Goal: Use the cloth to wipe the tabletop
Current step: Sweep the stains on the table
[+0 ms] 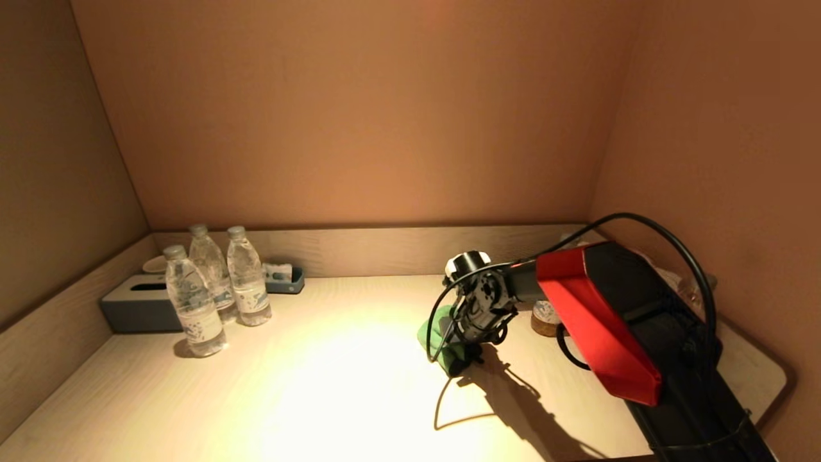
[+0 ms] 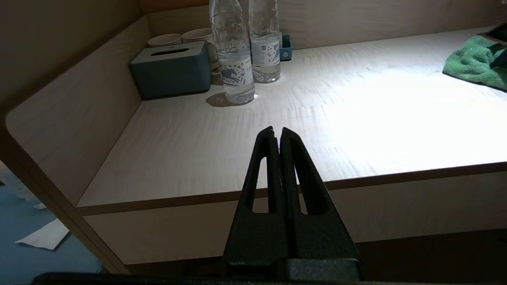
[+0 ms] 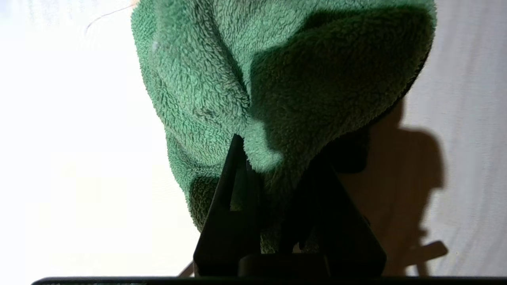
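Observation:
A green terry cloth (image 1: 431, 333) lies bunched on the light wooden tabletop (image 1: 308, 391), right of centre. My right gripper (image 1: 458, 360) points down at it and is shut on a fold of the cloth (image 3: 237, 71); both fingers (image 3: 233, 190) press into the fabric, as the right wrist view (image 3: 277, 152) shows. The cloth rests on the table. My left gripper (image 2: 276, 131) is shut and empty, parked before the table's front edge, out of the head view. From there the cloth (image 2: 473, 61) shows at the far right.
Three water bottles (image 1: 195, 308) stand at the back left beside a grey tissue box (image 1: 138, 305) and a small blue tray (image 1: 283, 278). Two cups (image 2: 174, 38) sit behind the box. A short round container with a brown lower part stands by the right arm. Walls enclose three sides.

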You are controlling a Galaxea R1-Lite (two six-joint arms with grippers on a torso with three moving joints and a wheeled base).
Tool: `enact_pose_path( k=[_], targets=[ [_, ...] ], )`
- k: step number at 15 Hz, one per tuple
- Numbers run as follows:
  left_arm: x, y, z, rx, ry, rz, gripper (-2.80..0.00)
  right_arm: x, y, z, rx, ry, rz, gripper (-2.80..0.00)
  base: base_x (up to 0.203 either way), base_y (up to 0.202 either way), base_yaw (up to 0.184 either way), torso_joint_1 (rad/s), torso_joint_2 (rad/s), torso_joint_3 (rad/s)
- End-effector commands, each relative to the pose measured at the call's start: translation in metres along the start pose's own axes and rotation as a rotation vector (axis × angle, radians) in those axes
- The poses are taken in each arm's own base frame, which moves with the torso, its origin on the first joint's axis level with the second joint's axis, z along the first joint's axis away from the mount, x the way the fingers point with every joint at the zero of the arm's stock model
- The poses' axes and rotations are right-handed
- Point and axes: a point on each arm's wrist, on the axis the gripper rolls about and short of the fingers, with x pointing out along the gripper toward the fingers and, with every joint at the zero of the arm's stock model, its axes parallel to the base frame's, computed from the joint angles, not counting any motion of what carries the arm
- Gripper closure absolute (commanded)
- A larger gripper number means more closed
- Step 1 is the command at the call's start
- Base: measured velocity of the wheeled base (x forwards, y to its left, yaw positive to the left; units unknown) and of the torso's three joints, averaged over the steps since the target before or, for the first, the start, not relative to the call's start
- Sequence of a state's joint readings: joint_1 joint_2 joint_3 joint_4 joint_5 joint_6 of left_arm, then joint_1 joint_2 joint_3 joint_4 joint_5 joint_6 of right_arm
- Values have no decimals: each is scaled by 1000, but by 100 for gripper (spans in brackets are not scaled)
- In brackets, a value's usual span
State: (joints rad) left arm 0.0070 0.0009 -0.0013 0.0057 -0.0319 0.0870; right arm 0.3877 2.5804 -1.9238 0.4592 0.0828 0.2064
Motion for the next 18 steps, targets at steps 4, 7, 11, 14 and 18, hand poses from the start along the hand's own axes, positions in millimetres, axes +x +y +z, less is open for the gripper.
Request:
enact_pose_path(
  k=[4, 7, 11, 14, 18],
  targets=[
    [0, 0, 0, 0, 1, 0, 0, -1, 40, -11, -72, 19, 35, 0, 0, 0, 0, 0, 0, 0],
    [0, 0, 0, 0, 1, 0, 0, -7, 60, -16, -110, 27, 53, 0, 0, 0, 0, 0, 0, 0],
    [0, 0, 0, 0, 2, -1, 0, -18, 84, -28, -158, 50, 76, 0, 0, 0, 0, 0, 0, 0],
    [0, 0, 0, 0, 1, 0, 0, -27, 109, -43, -213, 67, 101, 0, 0, 0, 0, 0, 0, 0],
    [0, 0, 0, 0, 1, 0, 0, -40, 131, -60, -268, 86, 124, 0, 0, 0, 0, 0, 0, 0]
  ],
)
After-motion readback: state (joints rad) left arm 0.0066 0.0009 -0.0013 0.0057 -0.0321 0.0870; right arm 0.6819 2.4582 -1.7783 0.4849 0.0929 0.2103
